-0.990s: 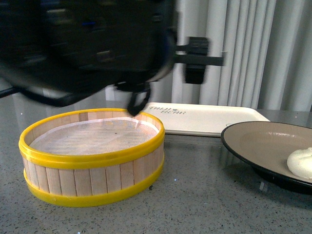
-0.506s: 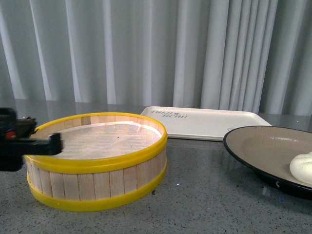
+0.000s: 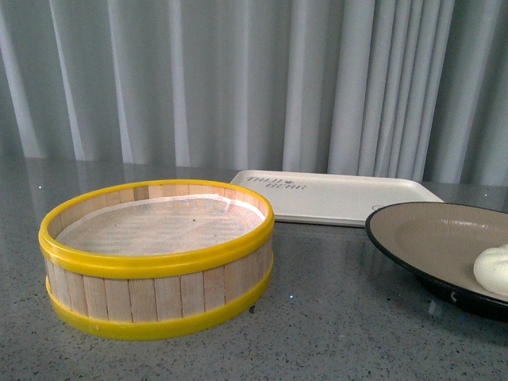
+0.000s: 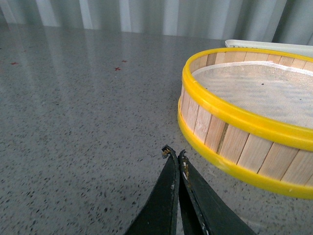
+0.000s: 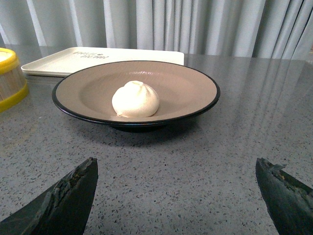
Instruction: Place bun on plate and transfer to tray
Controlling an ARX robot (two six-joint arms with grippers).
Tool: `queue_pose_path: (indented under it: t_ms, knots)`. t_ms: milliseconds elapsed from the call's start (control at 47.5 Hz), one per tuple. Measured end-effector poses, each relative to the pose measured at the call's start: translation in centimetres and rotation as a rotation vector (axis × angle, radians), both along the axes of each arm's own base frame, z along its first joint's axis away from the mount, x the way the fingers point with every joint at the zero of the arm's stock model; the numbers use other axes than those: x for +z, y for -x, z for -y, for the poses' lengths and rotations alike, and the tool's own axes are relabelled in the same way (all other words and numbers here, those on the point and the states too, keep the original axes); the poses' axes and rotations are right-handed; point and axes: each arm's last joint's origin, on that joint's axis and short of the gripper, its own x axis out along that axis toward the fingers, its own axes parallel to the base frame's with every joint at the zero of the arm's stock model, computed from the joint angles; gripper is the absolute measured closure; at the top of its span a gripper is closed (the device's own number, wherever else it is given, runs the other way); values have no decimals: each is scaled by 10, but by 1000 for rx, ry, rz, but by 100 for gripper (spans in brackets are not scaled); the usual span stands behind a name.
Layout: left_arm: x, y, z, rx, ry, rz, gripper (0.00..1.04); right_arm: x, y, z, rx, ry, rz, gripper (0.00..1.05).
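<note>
Grey speckled counter (image 3: 341, 317): bun (image 3: 494, 270) in plate (image 3: 413, 238), frame right edge; tray (image 3: 341, 194) behind. Left jaws together, empty; right jaws wide apart.

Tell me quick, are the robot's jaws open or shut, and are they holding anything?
Left gripper: shut, holding nothing.
Right gripper: open, empty, facing the bun on the plate.
</note>
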Motion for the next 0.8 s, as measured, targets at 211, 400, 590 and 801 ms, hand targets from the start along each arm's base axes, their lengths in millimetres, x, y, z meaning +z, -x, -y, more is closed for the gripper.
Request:
queue_pose_path:
  t_ms: [211,400,590,801]
  knots:
    - [-7,18,-8,-2,0,-1,101,0,0,0,0,0,0,8]
    - [-11,31,-20,3,1,1,101,0,0,0,0,0,0,8]
    - [-15,39,-20,-1,1,17,101,0,0,0,0,0,0,8]
    - [-12,47,-20,-1,1,31,101,0,0,0,0,0,0,8]
